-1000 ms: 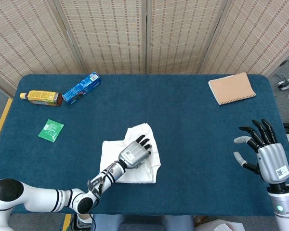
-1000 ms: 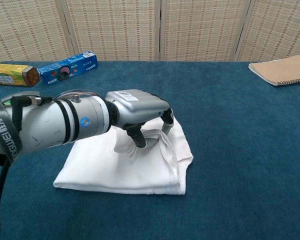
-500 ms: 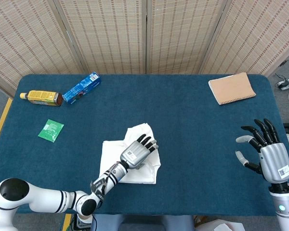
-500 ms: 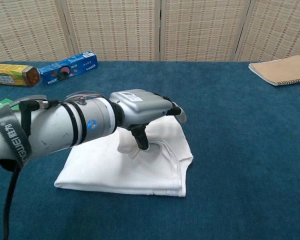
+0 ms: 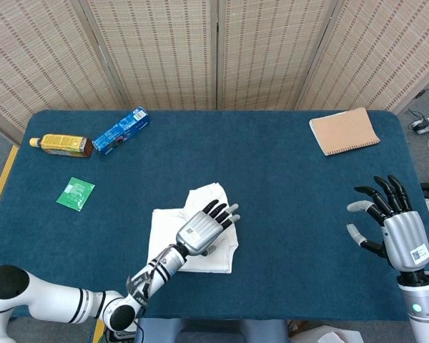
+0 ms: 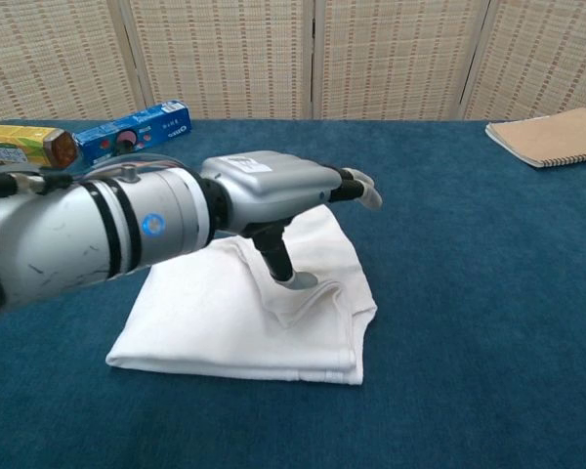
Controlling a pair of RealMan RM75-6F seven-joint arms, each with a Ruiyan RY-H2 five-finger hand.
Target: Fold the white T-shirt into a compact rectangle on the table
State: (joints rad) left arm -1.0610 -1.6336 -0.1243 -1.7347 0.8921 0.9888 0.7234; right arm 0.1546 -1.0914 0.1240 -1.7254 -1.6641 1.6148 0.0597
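Folded white T-shirt (image 5: pixel 200 236) under left hand's (image 5: pixel 204 229) spread fingers (image 5: pixel 229 211)

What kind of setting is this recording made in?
Probably a lab or demo workcell, not a home: a table with a blue cloth cover, woven folding screens behind it as a backdrop, and staged props such as a bottle, a blue box and a notebook.
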